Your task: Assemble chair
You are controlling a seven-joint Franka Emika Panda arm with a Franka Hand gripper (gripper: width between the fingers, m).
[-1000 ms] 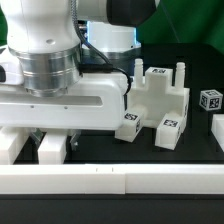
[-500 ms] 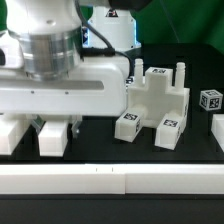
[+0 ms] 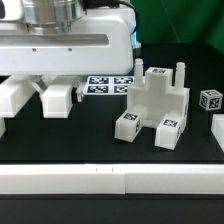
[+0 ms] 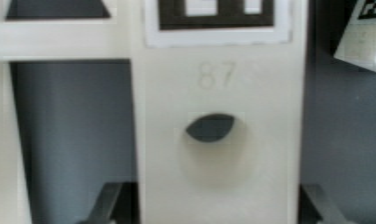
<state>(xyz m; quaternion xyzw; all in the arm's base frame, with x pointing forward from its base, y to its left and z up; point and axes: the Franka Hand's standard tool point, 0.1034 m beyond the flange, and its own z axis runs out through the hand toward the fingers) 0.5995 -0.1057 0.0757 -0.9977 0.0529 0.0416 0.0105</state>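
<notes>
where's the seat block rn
Exterior view: the seat block stands right of centre on the black table, just in front of the marker board.

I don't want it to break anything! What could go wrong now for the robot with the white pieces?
1. The white bar sits between the fingers of the claw, but I cannot tell how firmly it is held; it might slip or tilt.
2. The seat block with its upright pegs stands close beside the arm; a sideways swing could knock it.
</notes>
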